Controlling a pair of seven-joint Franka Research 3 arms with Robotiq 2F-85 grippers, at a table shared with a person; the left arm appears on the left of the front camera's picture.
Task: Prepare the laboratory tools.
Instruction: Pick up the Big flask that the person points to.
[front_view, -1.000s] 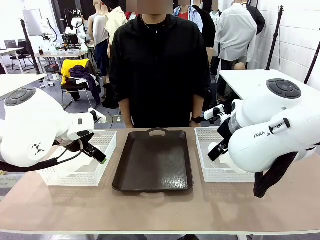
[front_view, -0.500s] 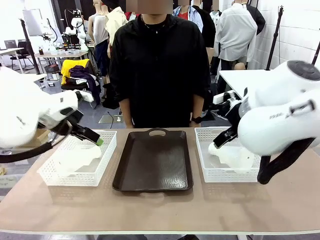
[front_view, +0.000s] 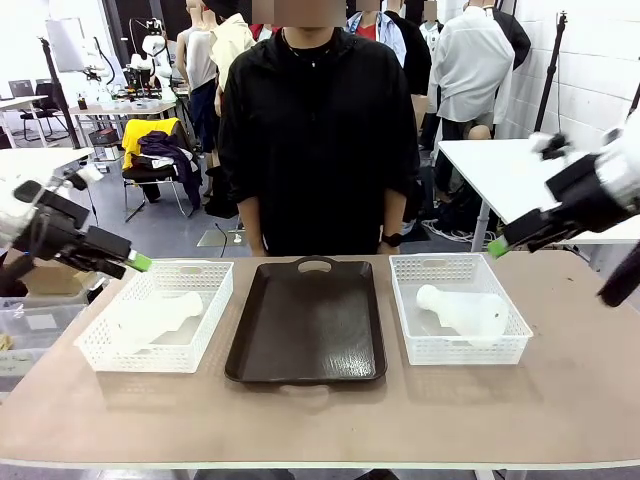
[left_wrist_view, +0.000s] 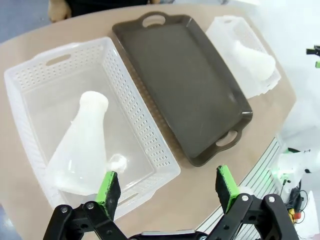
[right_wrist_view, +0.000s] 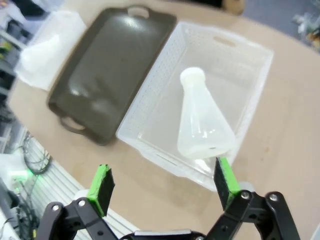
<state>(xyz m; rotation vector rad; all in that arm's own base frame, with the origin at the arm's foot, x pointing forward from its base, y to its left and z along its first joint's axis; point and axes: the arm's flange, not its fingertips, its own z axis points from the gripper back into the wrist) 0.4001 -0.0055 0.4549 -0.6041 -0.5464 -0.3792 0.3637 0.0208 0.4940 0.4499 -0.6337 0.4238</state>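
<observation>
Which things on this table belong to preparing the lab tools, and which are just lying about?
Job: left frosted-white conical flask; right frosted-white conical flask; left white lattice basket; right white lattice basket; dark brown rectangular tray.
Lying about: nothing.

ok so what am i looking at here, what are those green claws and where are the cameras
One moment, three cameras. The front view looks across a table at a person. The other two cameras ride on the robot arms' wrists, looking past the left gripper and the right gripper, the green-padded claws. Both are open, holding nothing. On the table a brown tray sits between the left basket and the right basket; a frosted flask lies in each: left flask, right flask.
</observation>
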